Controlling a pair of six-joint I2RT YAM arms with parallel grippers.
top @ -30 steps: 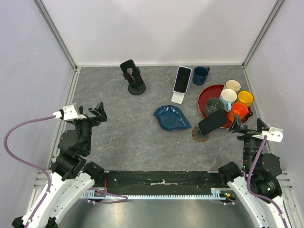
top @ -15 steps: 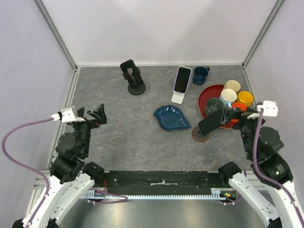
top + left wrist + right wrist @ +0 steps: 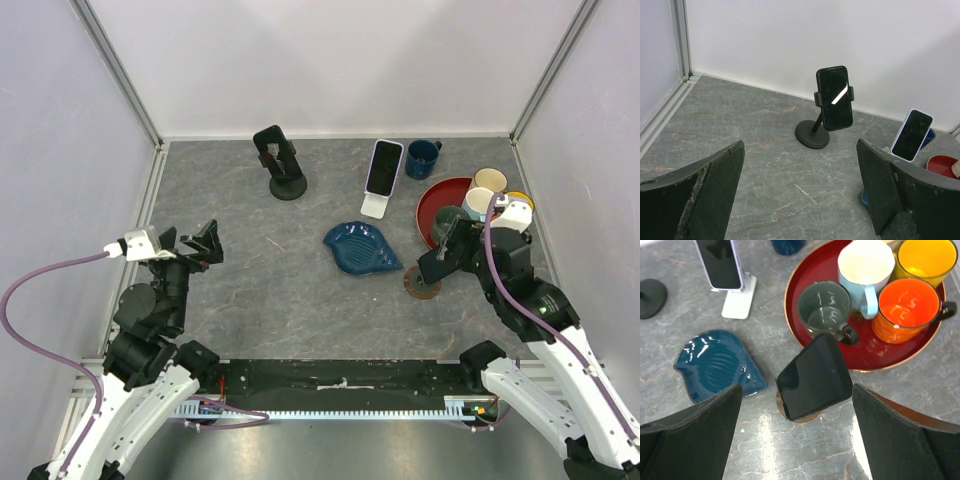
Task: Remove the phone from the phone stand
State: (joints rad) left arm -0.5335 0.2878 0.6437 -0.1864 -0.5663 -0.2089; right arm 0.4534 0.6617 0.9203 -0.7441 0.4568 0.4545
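A black phone (image 3: 438, 262) leans on a round brown stand (image 3: 421, 287) right of centre. In the right wrist view the phone (image 3: 815, 377) and its stand (image 3: 783, 409) lie below and between my fingers. My right gripper (image 3: 463, 242) hovers over it, open and empty, as the right wrist view (image 3: 796, 388) shows. A second black phone (image 3: 276, 150) is clamped upright in a black stand (image 3: 288, 187) at the back. A third phone (image 3: 383, 167) leans on a white stand. My left gripper (image 3: 205, 240) is open and empty at the left, facing the black stand (image 3: 812, 135).
A red tray (image 3: 432, 205) with several mugs sits just behind the brown stand, its rim (image 3: 790, 300) close to the phone. A blue leaf-shaped dish (image 3: 360, 248) lies to the phone's left. A navy mug (image 3: 422, 157) stands at the back. Walls enclose the table.
My right arm has swung down and to the left from the near right edge until its gripper is over the phone on the brown stand. The left arm has barely moved.
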